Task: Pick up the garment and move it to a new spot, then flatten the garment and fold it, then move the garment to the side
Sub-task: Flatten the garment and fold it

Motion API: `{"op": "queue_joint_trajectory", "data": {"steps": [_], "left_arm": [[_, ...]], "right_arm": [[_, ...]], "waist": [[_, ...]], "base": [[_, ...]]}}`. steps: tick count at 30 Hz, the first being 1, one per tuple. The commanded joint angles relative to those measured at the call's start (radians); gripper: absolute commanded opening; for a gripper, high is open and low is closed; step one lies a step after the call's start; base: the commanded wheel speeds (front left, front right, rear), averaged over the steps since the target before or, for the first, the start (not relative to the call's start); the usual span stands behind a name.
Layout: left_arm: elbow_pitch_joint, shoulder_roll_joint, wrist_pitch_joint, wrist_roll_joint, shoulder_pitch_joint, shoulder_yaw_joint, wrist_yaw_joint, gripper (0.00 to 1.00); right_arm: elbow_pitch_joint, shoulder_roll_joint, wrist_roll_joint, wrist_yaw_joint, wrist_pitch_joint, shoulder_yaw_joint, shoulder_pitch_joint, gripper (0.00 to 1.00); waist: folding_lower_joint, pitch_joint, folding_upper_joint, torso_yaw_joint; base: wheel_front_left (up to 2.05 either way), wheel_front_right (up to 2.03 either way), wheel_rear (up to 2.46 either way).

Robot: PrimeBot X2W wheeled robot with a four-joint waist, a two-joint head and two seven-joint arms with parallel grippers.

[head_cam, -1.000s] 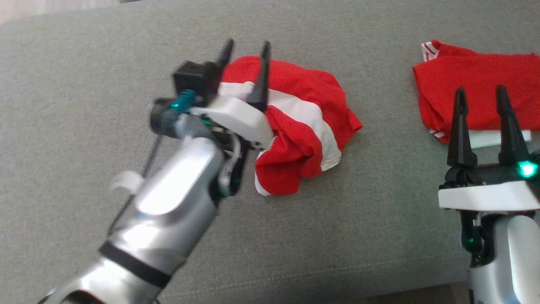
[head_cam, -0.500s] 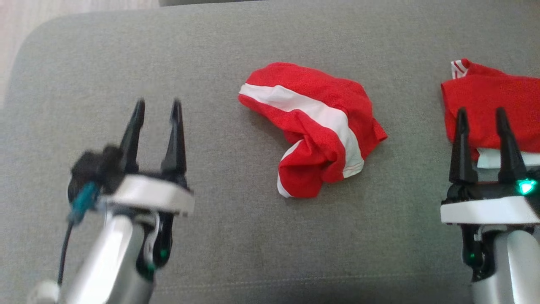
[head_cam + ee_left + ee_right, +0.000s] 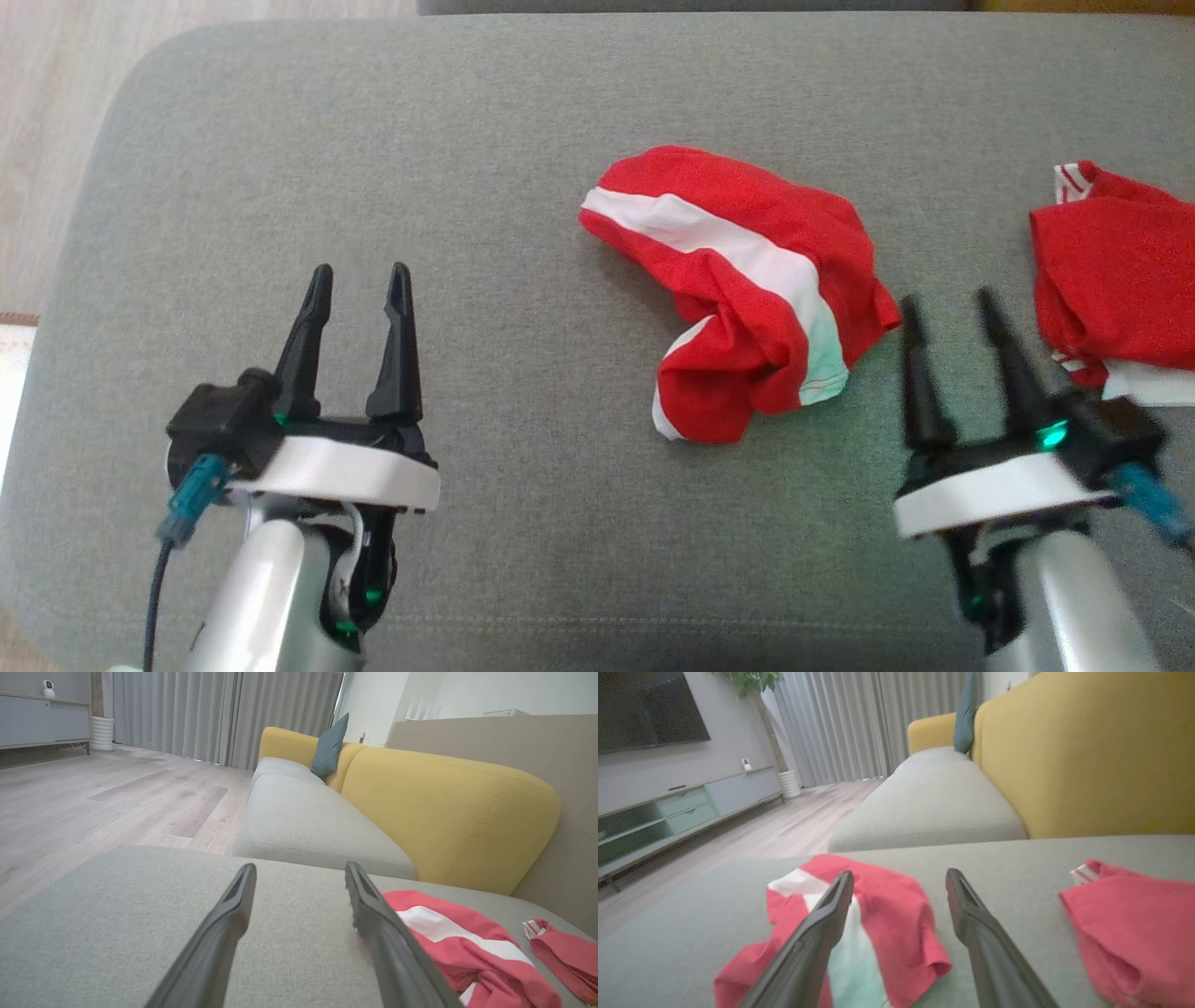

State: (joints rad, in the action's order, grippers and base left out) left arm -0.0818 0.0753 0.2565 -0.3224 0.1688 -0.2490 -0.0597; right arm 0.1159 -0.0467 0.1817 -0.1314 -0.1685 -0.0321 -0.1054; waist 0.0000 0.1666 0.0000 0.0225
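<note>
Cushion comes first: one grey seat cushion (image 3: 523, 112) carries everything in the head view. On it, a little toward 2 o'clock from the middle, lies the red-and-white garment (image 3: 747, 280), crumpled, with its white band twisted. Nothing holds it.

A second ago the left gripper (image 3: 359, 273) stood over the 9 o'clock edge of this garment. Now it has drawn back to 8 o'clock, well apart from the cloth, with its jaws wide and empty. The right gripper (image 3: 948, 301), at 4 o'clock, has turned toward the garment. Its tips are now just beside the cloth's 4 o'clock corner, also spread wide and empty. The head camera has shifted too, so the garment's own place on the cushion may be unchanged.

I judge that the garment has been put down at its new spot and that flattening is the next step.

Count: one cushion; two garments, the second being a red garment (image 3: 1111, 271) at the 3 o'clock edge; two grippers, each with two fingers.
</note>
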Motion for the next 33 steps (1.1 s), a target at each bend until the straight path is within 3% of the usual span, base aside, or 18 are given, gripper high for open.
{"op": "queue_joint_trajectory", "data": {"steps": [1,7,23,24,25,26,33], "left_arm": [[0.025,0.003,0.005,0.009,0.031,0.040,0.007,1.00],[0.005,-0.015,0.005,0.029,0.021,0.054,0.037,1.00],[-0.006,-0.025,0.005,0.035,0.049,0.052,0.056,1.00],[-0.007,-0.025,0.005,0.035,0.051,0.052,0.055,1.00],[-0.008,-0.025,0.005,0.034,0.053,0.052,0.055,1.00],[-0.009,-0.025,0.005,0.034,0.054,0.053,0.054,1.00],[-0.017,-0.025,0.005,0.031,0.050,0.058,0.049,1.00]], "right_arm": [[-0.020,-0.004,-0.004,0.001,0.008,-0.038,0.006,1.00],[0.094,-0.004,-0.045,0.001,0.063,-0.107,0.010,1.00],[0.330,-0.004,-0.148,0.001,0.092,-0.119,-0.101,1.00],[0.342,-0.004,-0.149,0.001,0.094,-0.120,-0.106,0.67],[0.352,-0.004,-0.151,0.001,0.096,-0.120,-0.111,0.15],[0.361,-0.004,-0.155,0.001,0.097,-0.122,-0.115,0.00],[0.364,-0.004,-0.173,0.001,0.066,-0.054,-0.127,0.00]], "waist": [[0.0000,0.003,0.0000,0.006],[0.0000,0.015,0.0000,0.025],[0.0000,0.071,0.0000,0.049],[0.0000,0.073,0.0000,0.050],[0.0000,0.074,0.0000,0.050],[0.0000,0.074,0.0000,0.050],[0.0000,0.052,0.0000,0.034]], "base": [[0.00,0.00,0.00],[0.00,0.00,0.00],[0.00,0.00,0.00],[0.00,0.00,0.00],[0.00,0.00,0.00],[0.00,0.00,0.00],[0.00,0.00,0.00]]}}
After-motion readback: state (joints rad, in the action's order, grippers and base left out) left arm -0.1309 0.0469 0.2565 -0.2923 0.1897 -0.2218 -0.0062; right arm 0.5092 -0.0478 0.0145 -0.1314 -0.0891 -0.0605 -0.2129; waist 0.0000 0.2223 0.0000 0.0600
